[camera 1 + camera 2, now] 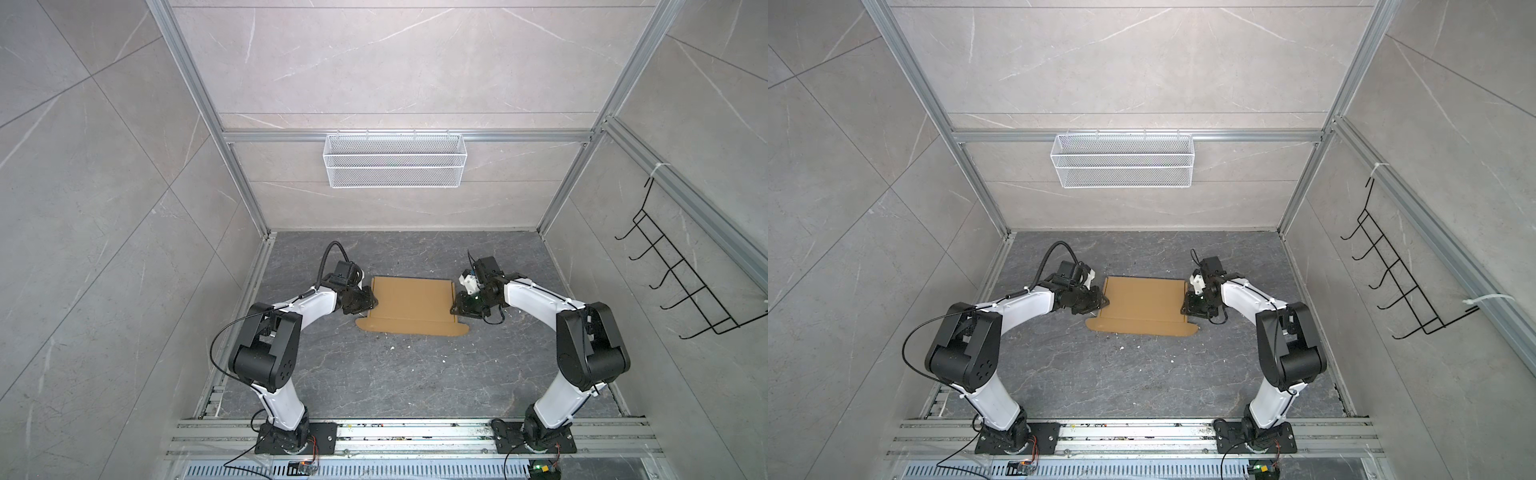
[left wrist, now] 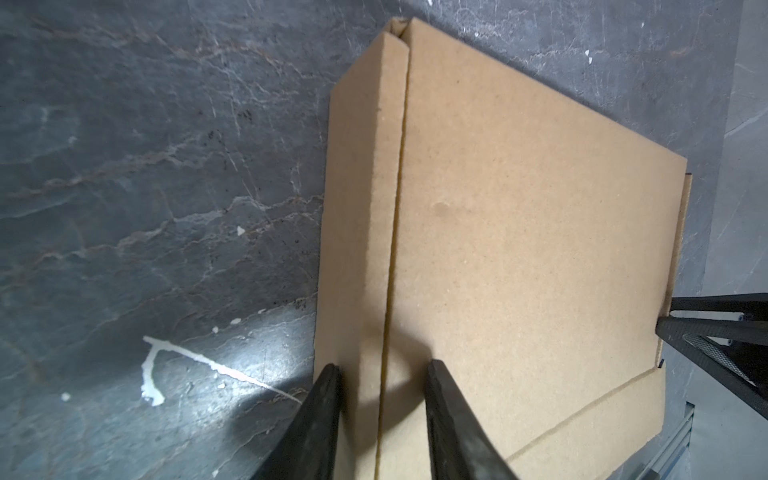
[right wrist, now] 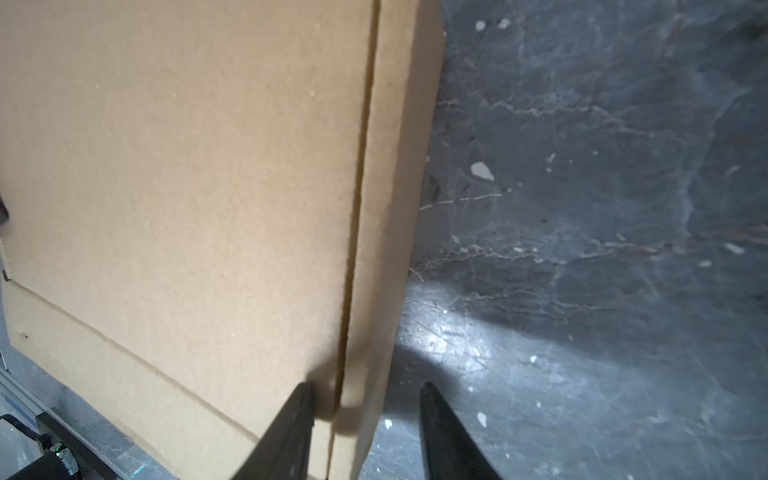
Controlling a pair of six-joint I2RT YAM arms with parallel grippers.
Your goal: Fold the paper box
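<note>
The paper box [image 1: 411, 305] [image 1: 1144, 303] is plain brown cardboard lying on the dark stone floor between the two arms, with a wider flap spread flat along its near edge. My left gripper [image 1: 372, 305] [image 2: 382, 370] is open at the box's left end. Its jaws straddle the narrow raised side flap [image 2: 361, 208]: one finger is against the flap's outer face, the other stands over the main panel [image 2: 519, 228]. My right gripper [image 1: 455, 306] [image 3: 365, 388] is open at the right end. It straddles that side's flap [image 3: 395, 208], with one finger over the panel [image 3: 187, 166] and one over bare floor.
A white wire basket [image 1: 394, 160] hangs on the back wall and a black wire hook rack [image 1: 685, 282] on the right wall. Aluminium rails [image 1: 415, 436] carry both arm bases at the front. Small white flecks [image 1: 409, 345] dot the floor near the box.
</note>
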